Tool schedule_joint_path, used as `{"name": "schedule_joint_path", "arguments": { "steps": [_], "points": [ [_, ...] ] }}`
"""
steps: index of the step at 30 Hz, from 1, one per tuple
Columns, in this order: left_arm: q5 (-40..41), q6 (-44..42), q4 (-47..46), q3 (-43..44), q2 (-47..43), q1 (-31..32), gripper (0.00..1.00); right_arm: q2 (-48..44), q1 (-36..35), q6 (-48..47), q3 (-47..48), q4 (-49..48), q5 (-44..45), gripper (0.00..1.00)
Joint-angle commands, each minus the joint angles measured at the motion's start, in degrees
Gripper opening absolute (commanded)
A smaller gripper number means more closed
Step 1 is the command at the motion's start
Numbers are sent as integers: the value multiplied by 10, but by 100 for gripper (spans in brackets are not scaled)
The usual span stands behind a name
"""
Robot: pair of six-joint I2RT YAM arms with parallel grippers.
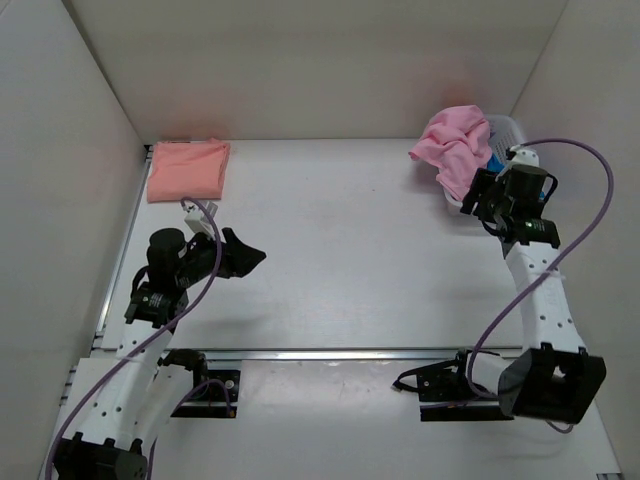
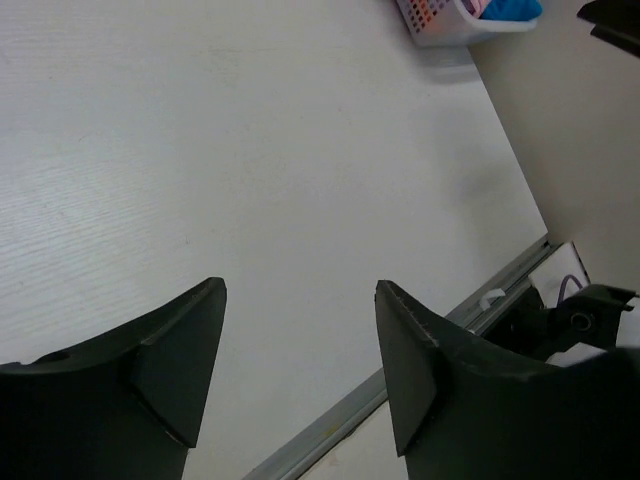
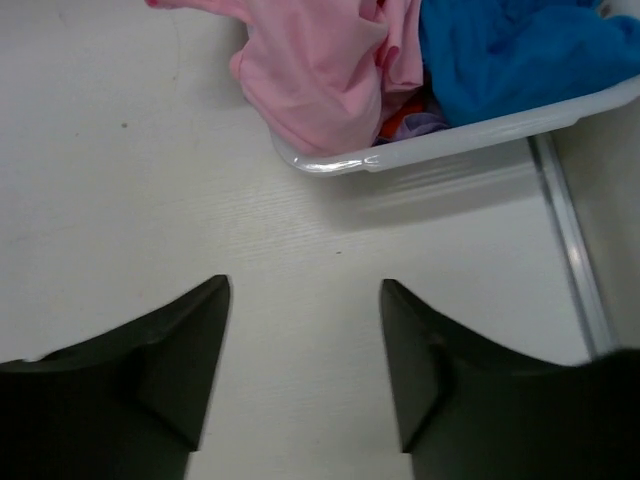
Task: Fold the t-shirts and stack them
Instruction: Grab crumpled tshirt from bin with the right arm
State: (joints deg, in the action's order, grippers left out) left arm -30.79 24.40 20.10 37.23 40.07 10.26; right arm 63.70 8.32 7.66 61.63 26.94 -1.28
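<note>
Salmon-peach t-shirt (image 1: 188, 170) lies folded at the far left corner of the counter (image 1: 340, 250); light pink t-shirt (image 1: 452, 145) hangs crumpled over the white basket (image 3: 450, 150) at far right. Left tool (image 2: 300, 290) and right tool (image 3: 305, 285) stand released, grasping nothing.

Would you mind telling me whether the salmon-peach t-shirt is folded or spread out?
Folded: the salmon-peach t-shirt lies as a compact, flat rectangle with no sleeves sticking out.
</note>
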Motion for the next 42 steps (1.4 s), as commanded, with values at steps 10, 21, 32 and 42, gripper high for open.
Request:
{"name": "schedule_joint_path", "arguments": {
  "steps": [10, 21, 32, 42],
  "points": [
    [48, -23, 13, 11, 18, 1, 70, 184, 14, -1, 42, -225, -35, 73],
    [35, -16, -12, -15, 45, 0, 72, 358, 11, -17, 147, -229, -42, 67],
    [42, 14, -37, -33, 55, 16, 70, 325, 31, 7, 159, -233, -55, 0],
    [34, 13, -13, -30, 47, 21, 65, 170, 38, 42, 197, -322, -70, 0]
  ]
}}
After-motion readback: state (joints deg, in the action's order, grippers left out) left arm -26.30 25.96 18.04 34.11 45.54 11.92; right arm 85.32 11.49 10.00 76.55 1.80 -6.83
